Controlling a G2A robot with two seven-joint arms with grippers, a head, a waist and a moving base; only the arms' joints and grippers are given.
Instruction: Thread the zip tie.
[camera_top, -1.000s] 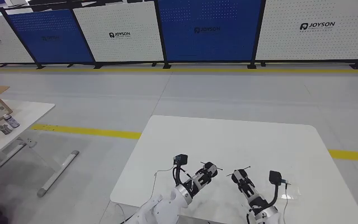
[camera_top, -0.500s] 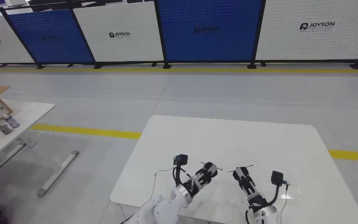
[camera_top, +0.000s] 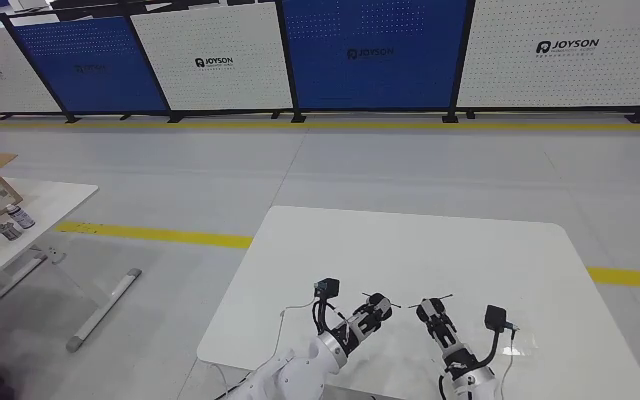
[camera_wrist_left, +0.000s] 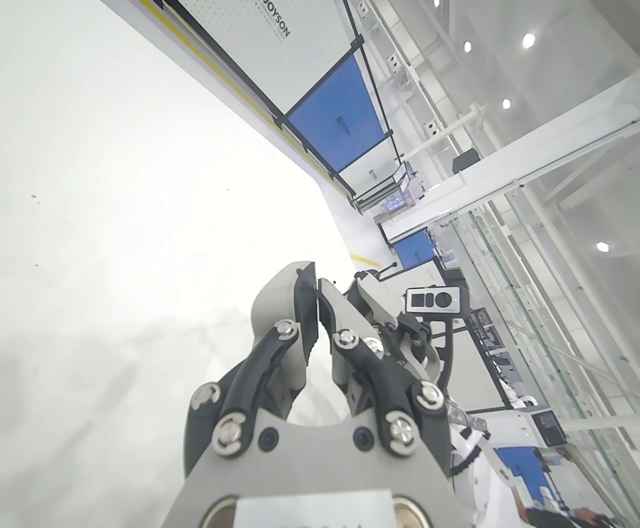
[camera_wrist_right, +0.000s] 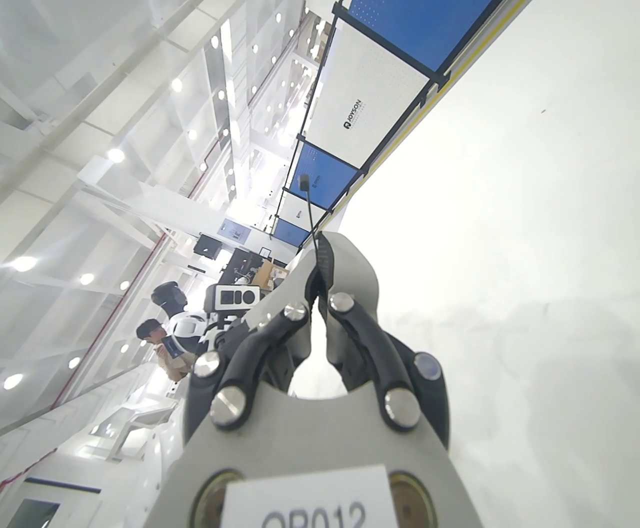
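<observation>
My right gripper (camera_top: 430, 307) (camera_wrist_right: 318, 242) hovers over the near edge of the white table (camera_top: 420, 250), shut on a thin black zip tie (camera_wrist_right: 309, 205). The tie's small square head sticks out past the fingertips. My left gripper (camera_top: 378, 300) (camera_wrist_left: 317, 285) is just beside it, also shut, with a thin black strap (camera_top: 390, 299) crossing its tip. The two tips point toward each other with a small gap between them. In the left wrist view the right gripper (camera_wrist_left: 367, 292) sits close behind the left fingers.
The table top ahead of both grippers is bare white. Blue and white partition panels (camera_top: 370, 55) stand across the floor beyond the table. Another table (camera_top: 30, 215) stands far to the left.
The left arm has shifted slightly toward the right gripper. The right gripper crept a little forward earlier and has since held still.
</observation>
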